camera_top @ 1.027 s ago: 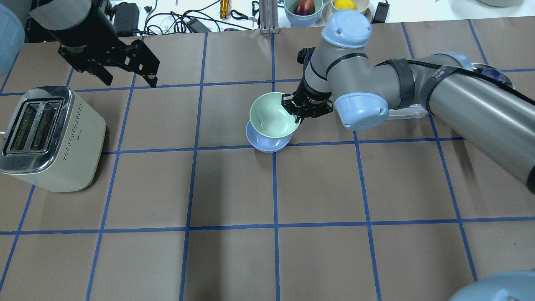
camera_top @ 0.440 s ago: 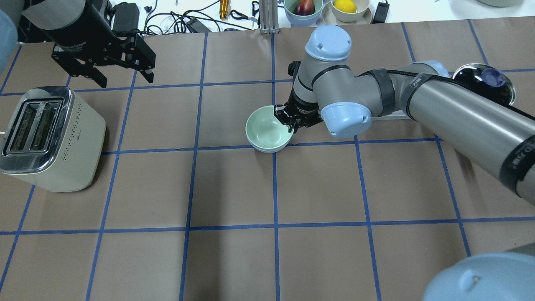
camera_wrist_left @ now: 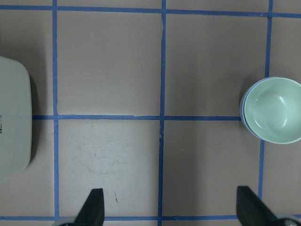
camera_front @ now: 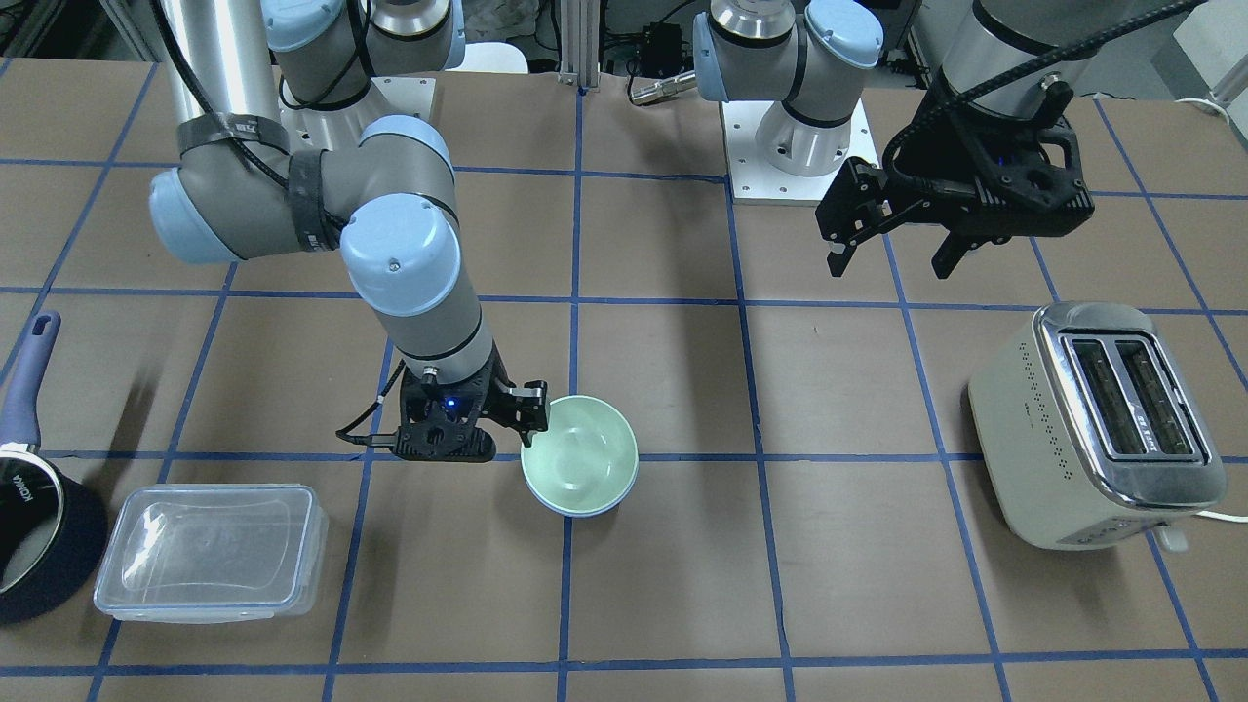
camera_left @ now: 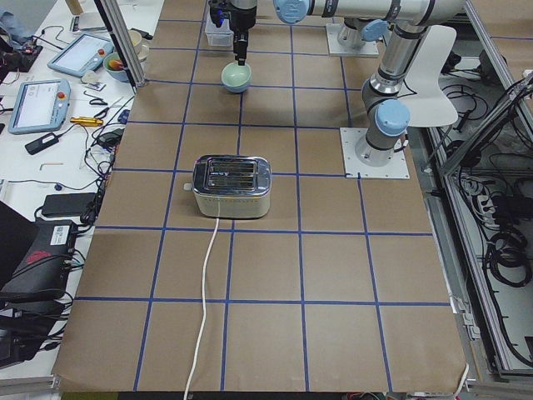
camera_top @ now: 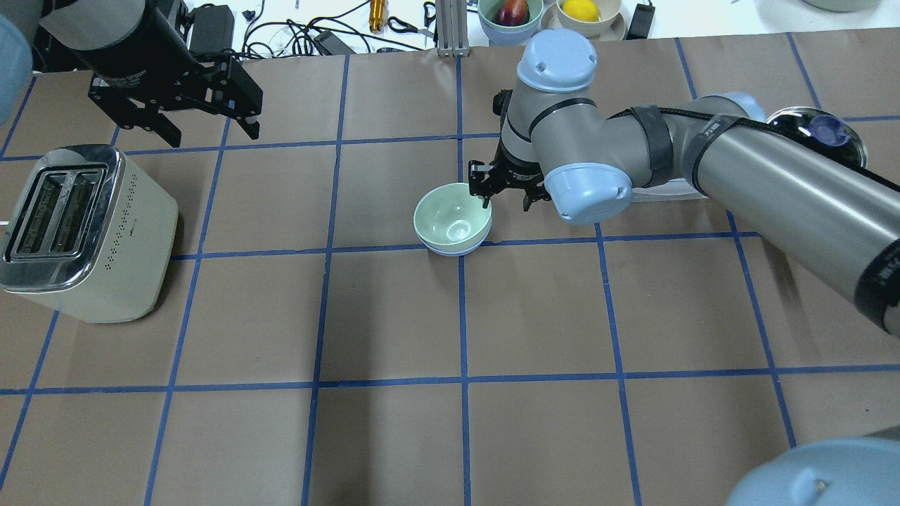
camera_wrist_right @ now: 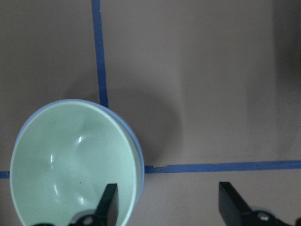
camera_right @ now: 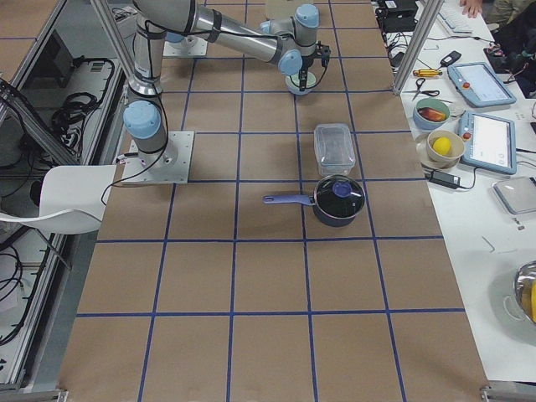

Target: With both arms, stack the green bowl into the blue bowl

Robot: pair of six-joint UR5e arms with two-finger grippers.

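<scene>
The green bowl (camera_top: pixel 451 220) sits upright, nested in the blue bowl (camera_top: pixel 458 251), of which only a thin rim shows; they lie near the table's middle. In the right wrist view the green bowl (camera_wrist_right: pixel 70 160) fills the lower left, with the blue rim (camera_wrist_right: pixel 135 143) around it. My right gripper (camera_top: pixel 505 201) is open just above the bowls' right edge; one of its fingers (camera_wrist_right: pixel 109 207) is over the rim and the other is outside it, touching nothing. My left gripper (camera_top: pixel 211 131) is open and empty, high at the far left above the toaster; it sees the bowls (camera_wrist_left: pixel 273 110).
A cream toaster (camera_top: pixel 77 232) stands at the left. A clear lidded container (camera_front: pixel 210 551) and a dark navy saucepan (camera_front: pixel 29 526) lie on the robot's right side. Bowls with fruit (camera_top: pixel 511 14) and cables lie beyond the far edge.
My right gripper lowered the tilted green bowl into the blue bowl, then opened and let it go. The left gripper shifted slightly and stayed open.
</scene>
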